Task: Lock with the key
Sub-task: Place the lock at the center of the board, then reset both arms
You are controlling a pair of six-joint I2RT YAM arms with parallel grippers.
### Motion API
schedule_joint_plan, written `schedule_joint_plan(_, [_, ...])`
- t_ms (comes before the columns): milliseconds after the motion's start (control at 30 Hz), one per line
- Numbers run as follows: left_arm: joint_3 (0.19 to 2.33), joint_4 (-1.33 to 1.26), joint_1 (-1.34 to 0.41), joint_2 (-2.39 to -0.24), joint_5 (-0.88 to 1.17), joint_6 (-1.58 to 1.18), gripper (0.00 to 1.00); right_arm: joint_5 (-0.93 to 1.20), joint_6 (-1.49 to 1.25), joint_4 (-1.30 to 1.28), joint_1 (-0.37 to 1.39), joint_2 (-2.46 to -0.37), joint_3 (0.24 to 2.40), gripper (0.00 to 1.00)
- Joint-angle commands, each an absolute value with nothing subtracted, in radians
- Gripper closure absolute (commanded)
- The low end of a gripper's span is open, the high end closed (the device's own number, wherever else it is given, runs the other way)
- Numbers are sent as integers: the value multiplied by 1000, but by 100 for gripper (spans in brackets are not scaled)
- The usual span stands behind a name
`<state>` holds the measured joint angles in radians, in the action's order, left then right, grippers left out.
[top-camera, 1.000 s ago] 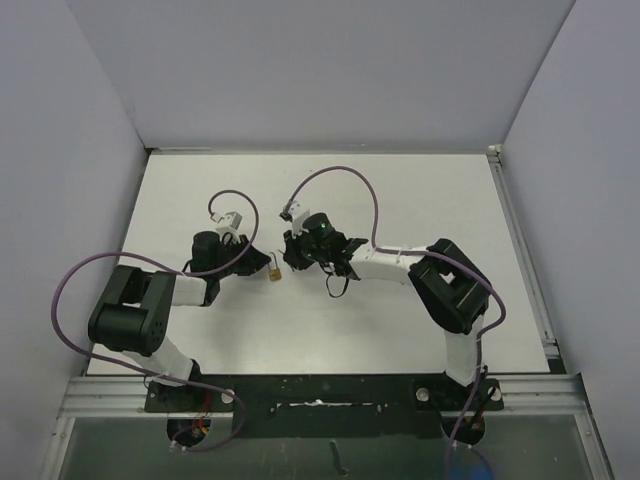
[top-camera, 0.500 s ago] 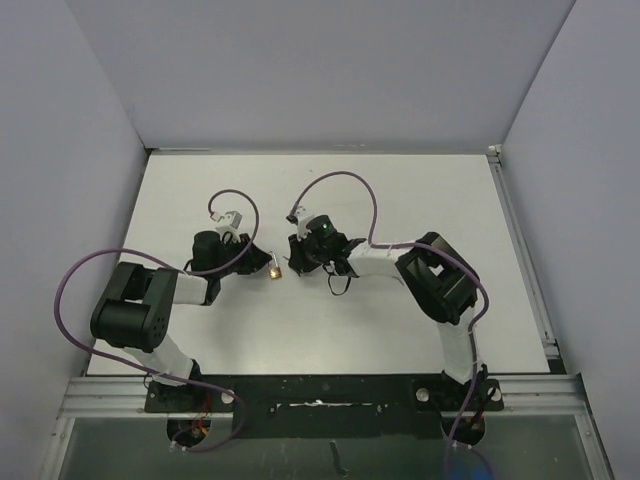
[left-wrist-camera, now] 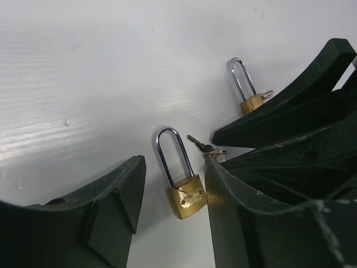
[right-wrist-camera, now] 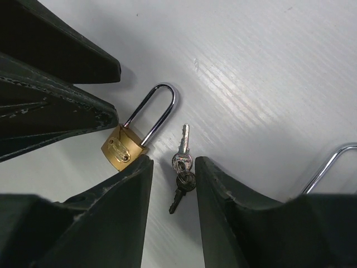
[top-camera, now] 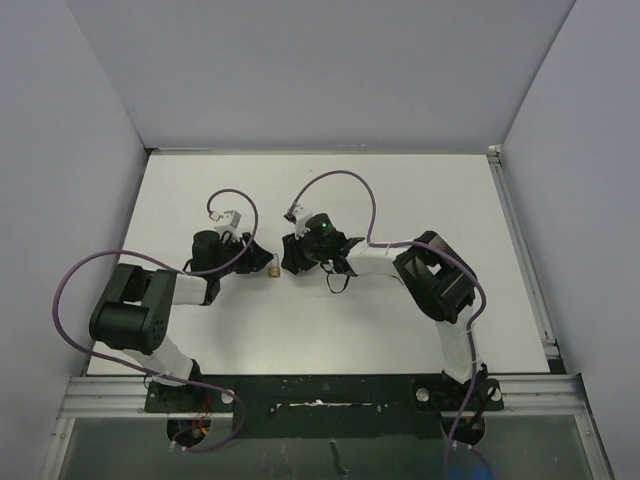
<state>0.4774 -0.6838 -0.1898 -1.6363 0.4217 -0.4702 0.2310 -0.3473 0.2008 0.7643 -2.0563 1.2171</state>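
A brass padlock [left-wrist-camera: 187, 198] with a long steel shackle lies flat on the white table [left-wrist-camera: 83, 67], seen from above at padlock [top-camera: 272, 268]. My left gripper [left-wrist-camera: 170, 206] stands open around it, the right finger close beside its body. Both shackle legs reach the body. A small key [right-wrist-camera: 182, 159] on a ring with a dark second key lies on the table between the fingers of my open right gripper [right-wrist-camera: 173, 167], touching neither clearly. The padlock [right-wrist-camera: 125, 145] sits just left of that gripper. The two grippers [top-camera: 258, 258] [top-camera: 290, 262] face each other closely.
A second brass padlock [left-wrist-camera: 251, 100] lies just beyond the right gripper's fingers [left-wrist-camera: 290, 95]; its shackle [right-wrist-camera: 329, 167] shows at the right edge of the right wrist view. Grey walls enclose the table on three sides. Purple cables loop over both arms.
Both grippers have opened. The padlock and the keys lie loose on the table between the fingers.
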Motion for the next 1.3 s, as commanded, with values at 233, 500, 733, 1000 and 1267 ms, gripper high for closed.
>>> schedule_joint_plan(233, [493, -622, -186, -1435, 352, -426, 2, 202, -289, 158, 729, -1843, 1242, 44])
schedule_joint_plan(500, [502, -444, -187, -1269, 198, -385, 2, 138, -313, 16, 579, -1650, 1173, 16])
schedule_joint_plan(733, [539, -220, -189, -1116, 55, -300, 2, 6, -393, 30, 366, -1426, 965, 2])
schedule_joint_plan(1000, [522, -204, -187, -1010, -75, -347, 2, -421, -425, -255, 287, -1334, 986, 2])
schedule_joint_plan(1267, [485, -209, -187, -950, -178, -354, 2, -441, -516, -253, 40, -1216, 888, 2])
